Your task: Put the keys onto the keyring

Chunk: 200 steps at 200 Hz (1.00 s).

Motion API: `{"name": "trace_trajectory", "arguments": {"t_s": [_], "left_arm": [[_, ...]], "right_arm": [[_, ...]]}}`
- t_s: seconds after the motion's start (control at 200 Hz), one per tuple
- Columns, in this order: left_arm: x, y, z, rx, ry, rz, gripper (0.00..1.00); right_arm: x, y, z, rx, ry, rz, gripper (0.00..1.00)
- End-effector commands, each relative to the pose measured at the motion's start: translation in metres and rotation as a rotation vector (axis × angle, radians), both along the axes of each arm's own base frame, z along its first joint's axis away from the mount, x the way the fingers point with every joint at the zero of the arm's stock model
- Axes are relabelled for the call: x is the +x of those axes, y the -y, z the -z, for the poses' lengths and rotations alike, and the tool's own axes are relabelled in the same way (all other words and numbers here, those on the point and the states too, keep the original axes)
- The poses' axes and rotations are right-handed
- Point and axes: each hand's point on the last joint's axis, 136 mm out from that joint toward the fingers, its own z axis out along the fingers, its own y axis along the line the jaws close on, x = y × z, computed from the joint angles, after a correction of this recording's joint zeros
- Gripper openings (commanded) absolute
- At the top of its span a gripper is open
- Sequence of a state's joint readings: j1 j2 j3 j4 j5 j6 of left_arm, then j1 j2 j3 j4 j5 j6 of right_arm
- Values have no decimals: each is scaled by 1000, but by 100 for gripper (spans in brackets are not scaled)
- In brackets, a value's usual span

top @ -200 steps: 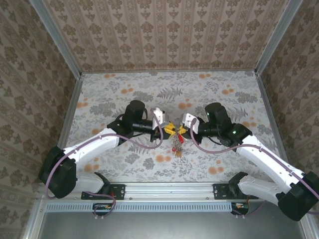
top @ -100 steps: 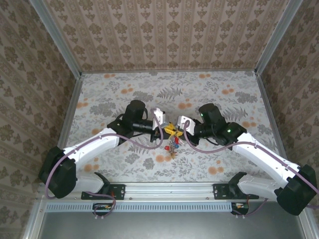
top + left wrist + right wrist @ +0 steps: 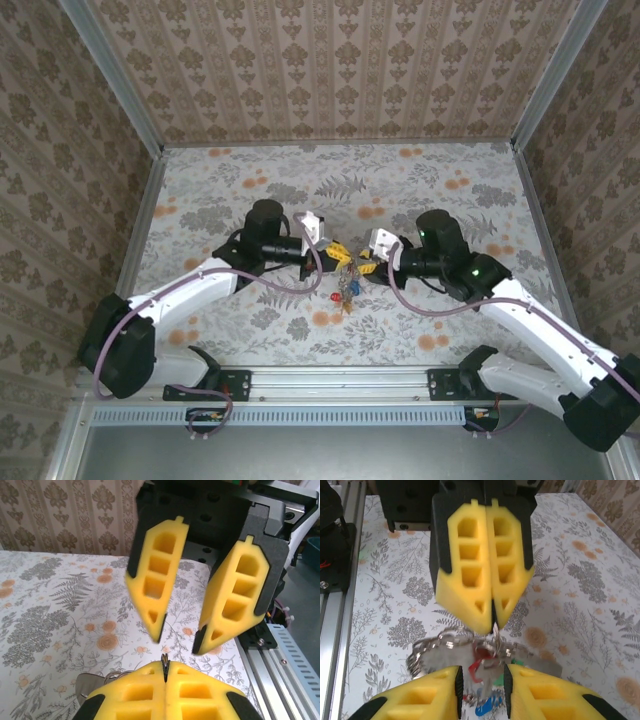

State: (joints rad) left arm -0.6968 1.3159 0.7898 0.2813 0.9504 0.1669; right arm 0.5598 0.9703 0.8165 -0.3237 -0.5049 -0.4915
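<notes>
Now: left claw (image 3: 492, 622) closed tight on a thin metal edge atop the bunch of keys (image 3: 485, 661); right claw (image 3: 481, 680) parted, nothing between its fingers.

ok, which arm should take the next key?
Right. The right gripper is open, with nothing between its fingers. The left gripper is shut, pinching a thin metal piece, apparently the keyring, so it's busy holding.

Floral-print table (image 3: 250, 190)
</notes>
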Motion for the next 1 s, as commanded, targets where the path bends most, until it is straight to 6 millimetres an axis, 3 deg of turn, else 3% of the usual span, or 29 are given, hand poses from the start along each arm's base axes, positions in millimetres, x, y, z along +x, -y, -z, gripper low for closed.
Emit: {"name": "trace_trajectory", "arguments": {"t_s": [0.0,0.26,0.495,0.73,0.995], "left_arm": [[-4,-3,-29,-125,29,19,0],[-9,-4,-32,-156,28,40,0],[-13,-5,-32,-150,39,51,0],[-12,-6,-31,-126,61,41,0],[-5,-3,-32,-126,56,23,0]], "right_arm": [[-7,2,3,48,-29,5,30],[1,-8,-10,142,-9,8,27],[13,-15,-10,139,-12,5,26],[10,-6,6,124,-40,34,37],[15,-12,8,294,-47,118,40]]}}
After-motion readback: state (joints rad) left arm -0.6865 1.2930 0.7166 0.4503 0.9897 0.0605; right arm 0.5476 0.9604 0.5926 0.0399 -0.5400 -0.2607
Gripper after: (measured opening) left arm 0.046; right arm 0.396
